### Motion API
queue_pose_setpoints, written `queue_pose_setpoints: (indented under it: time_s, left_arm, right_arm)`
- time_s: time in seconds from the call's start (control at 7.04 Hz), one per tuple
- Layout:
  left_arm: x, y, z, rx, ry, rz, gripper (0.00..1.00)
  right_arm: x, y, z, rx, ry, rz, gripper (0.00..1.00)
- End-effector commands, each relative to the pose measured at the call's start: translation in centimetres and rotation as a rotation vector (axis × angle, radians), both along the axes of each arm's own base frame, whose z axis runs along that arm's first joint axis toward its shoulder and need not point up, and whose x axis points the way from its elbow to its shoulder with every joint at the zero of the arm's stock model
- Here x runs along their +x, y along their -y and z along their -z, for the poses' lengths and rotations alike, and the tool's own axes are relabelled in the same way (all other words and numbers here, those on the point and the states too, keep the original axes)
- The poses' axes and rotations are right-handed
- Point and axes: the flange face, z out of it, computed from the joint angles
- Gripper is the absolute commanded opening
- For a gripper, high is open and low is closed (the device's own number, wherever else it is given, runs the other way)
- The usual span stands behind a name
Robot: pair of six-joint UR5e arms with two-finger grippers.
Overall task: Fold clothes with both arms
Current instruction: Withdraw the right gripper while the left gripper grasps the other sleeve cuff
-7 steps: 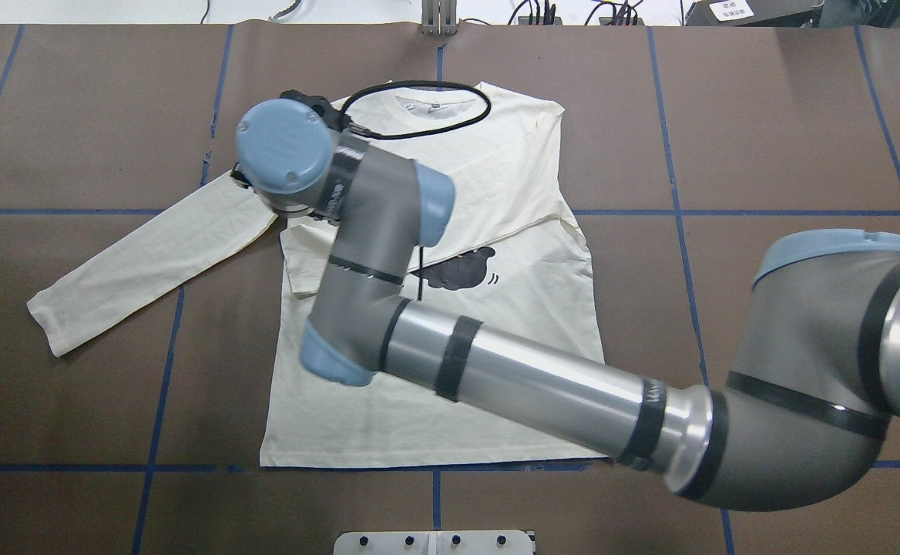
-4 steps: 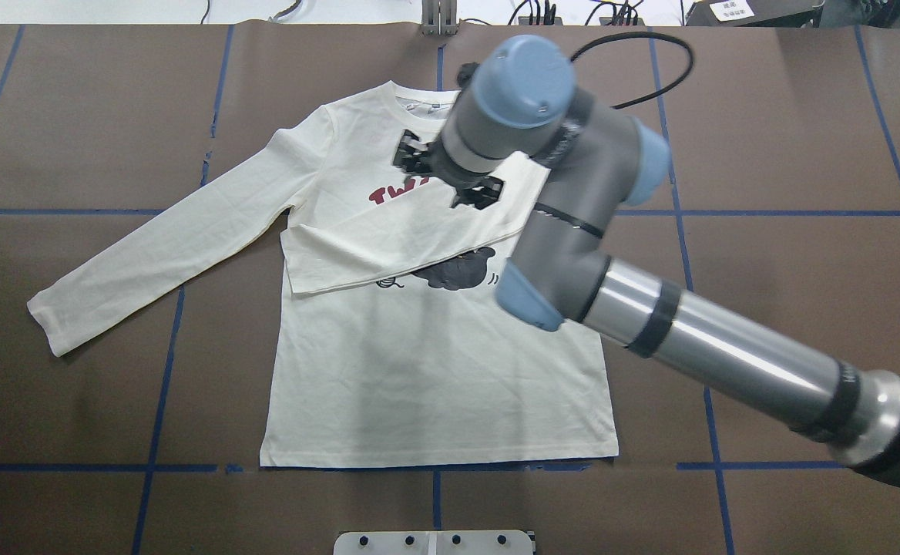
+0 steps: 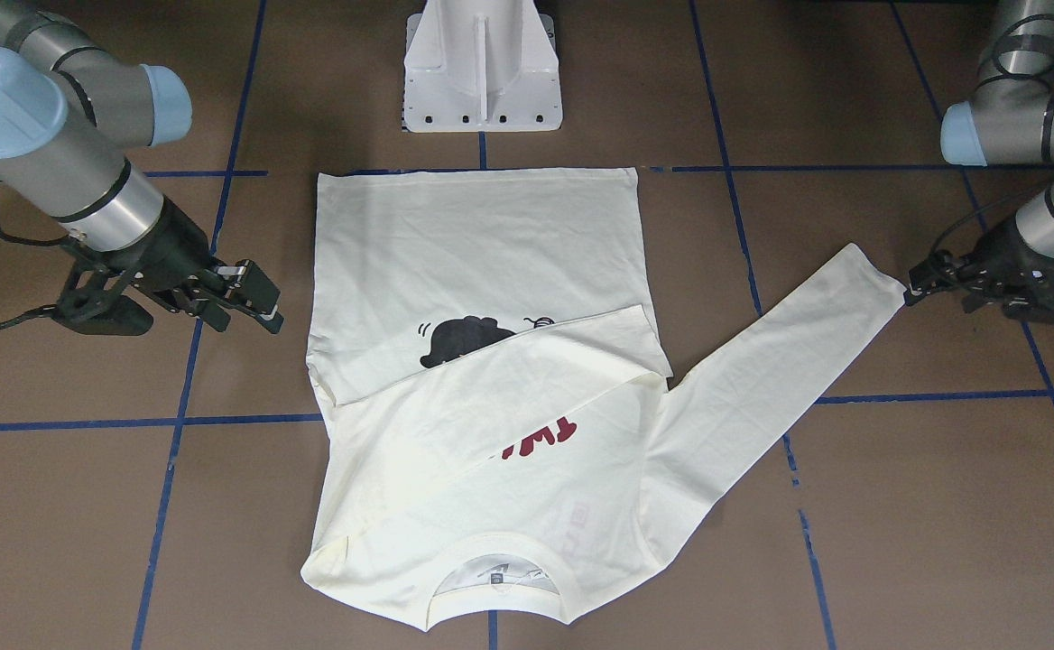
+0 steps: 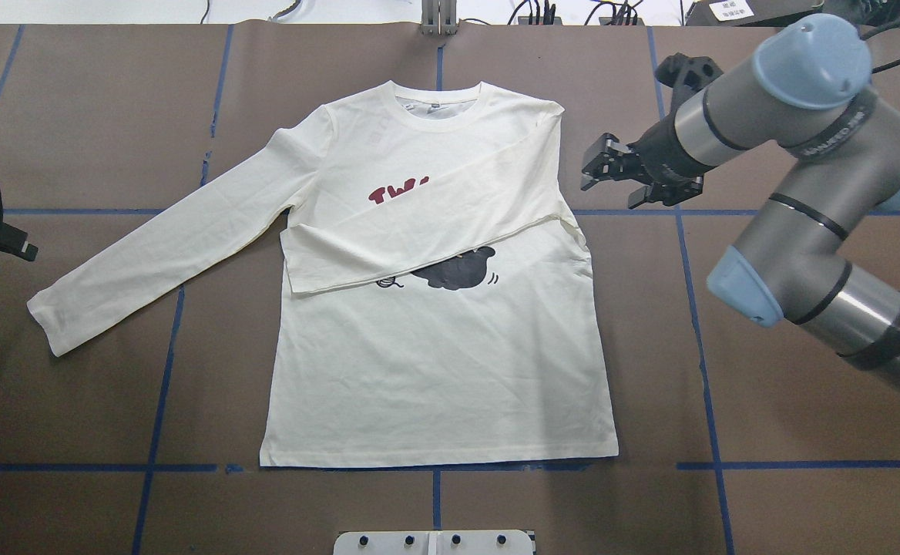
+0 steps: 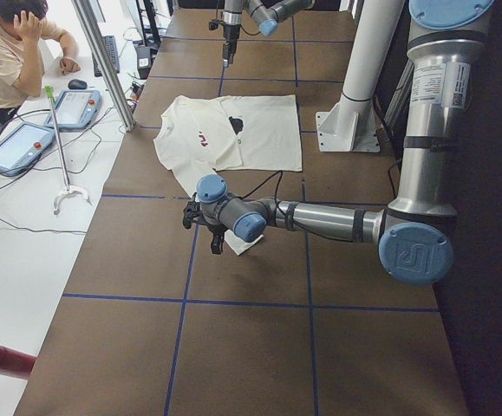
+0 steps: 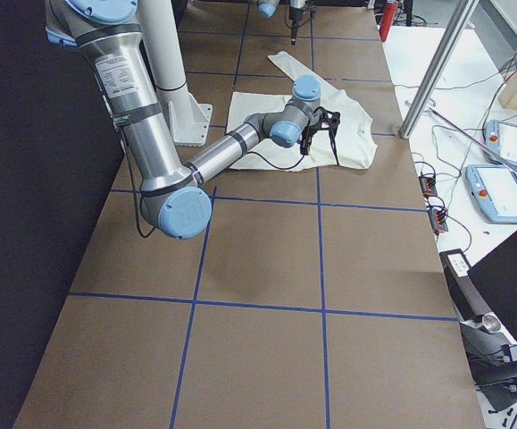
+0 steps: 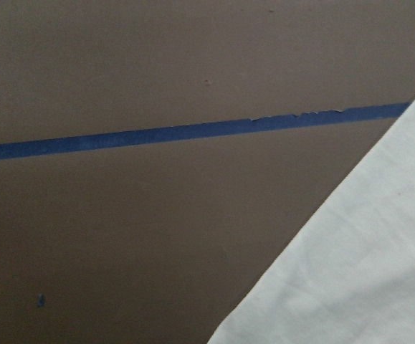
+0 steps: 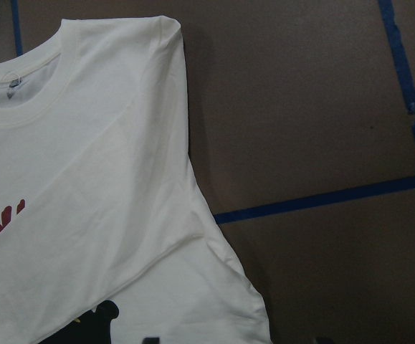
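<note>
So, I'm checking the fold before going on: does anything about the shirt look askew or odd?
Only lopsided: one sleeve lies folded slantwise across the chest of the T-shirt, hiding part of the lettering and cat print, while the other sleeve lies stretched out sideways. No damage shows.

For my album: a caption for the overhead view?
Cream long-sleeved T-shirt, one sleeve folded across its chest, right pincer open beside it.
</note>
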Motion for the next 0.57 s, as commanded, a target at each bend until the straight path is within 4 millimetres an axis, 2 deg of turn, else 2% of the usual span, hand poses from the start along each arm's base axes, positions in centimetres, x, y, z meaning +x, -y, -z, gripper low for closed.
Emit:
queue_pose_setpoints:
  time_s: [0.0,0.28,0.43]
  left_arm:
    - [1.3,-0.1,-1.6,-0.02,0.021,-0.023,0.89]
    - [3.6,-1.8,-2.0,-0.027,0.03,-0.072,0.84]
    - [3.7,-1.8,-2.1,-0.026,0.032,-0.074,0.84]
  right_arm:
    - [0.9,-0.4,-0.8,0.004,-0.005,0.005,0.78]
    - [1.0,-0.5,-1.2,0.012,-0.011,0.011,0.78]
    - [1.0,-0.5,-1.2,0.013,-0.01,0.011,0.78]
